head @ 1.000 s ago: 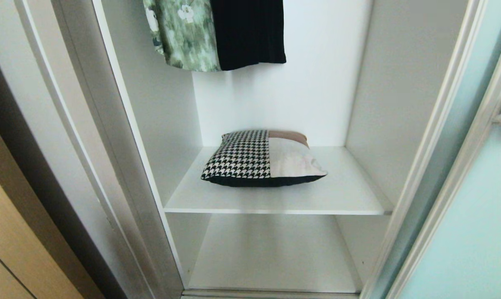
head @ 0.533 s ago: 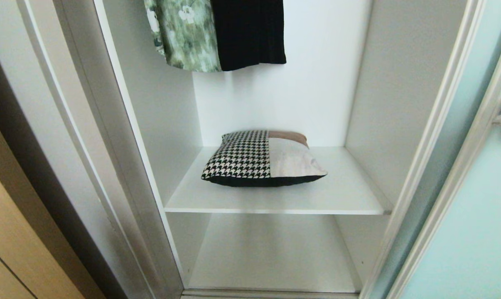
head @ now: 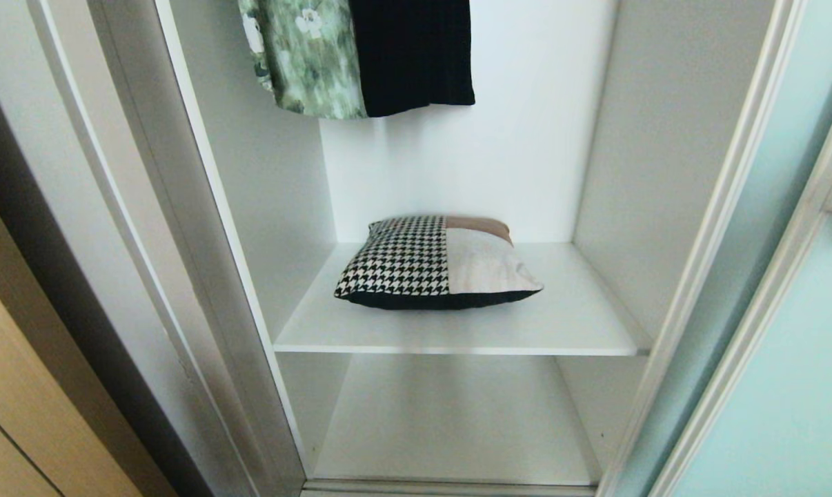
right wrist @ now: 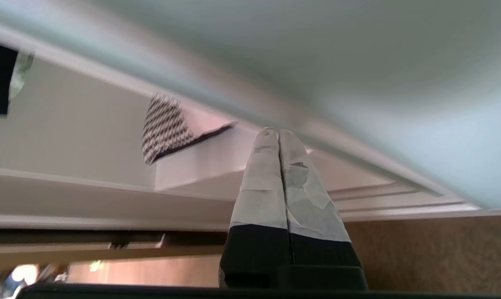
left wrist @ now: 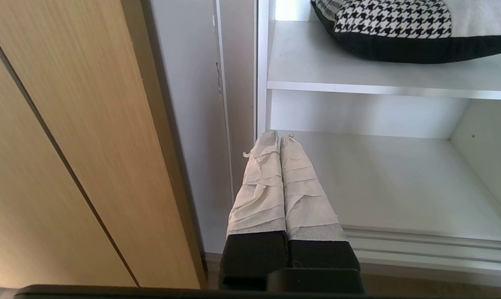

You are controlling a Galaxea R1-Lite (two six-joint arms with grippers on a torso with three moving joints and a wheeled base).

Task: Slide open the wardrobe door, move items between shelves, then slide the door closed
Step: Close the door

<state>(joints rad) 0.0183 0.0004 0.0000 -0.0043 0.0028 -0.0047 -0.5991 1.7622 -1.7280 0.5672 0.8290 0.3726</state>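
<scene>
Two tools clenched, empty | cushion (head: pixel 438 262) on upper shelf (head: pixel 581 324) | lower shelf (head: pixel 457 428) bare

upper shelf (head: pixel 568 324) w/ patchwork cushion (head: pixel 437 266) lying flat; lower shelf (head: pixel 457 421).

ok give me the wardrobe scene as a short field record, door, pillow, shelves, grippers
door: frosted pale blue-green sliding glass door, slid aside at right, wardrobe open
item: houndstooth, beige and black cushion, lying on upper white shelf
lower shelf: nothing on it
hanging: green floral garment beside black garment
left gripper: shut, low by wardrobe's left frame
right gripper: shut, tips at door's silver frame
</scene>
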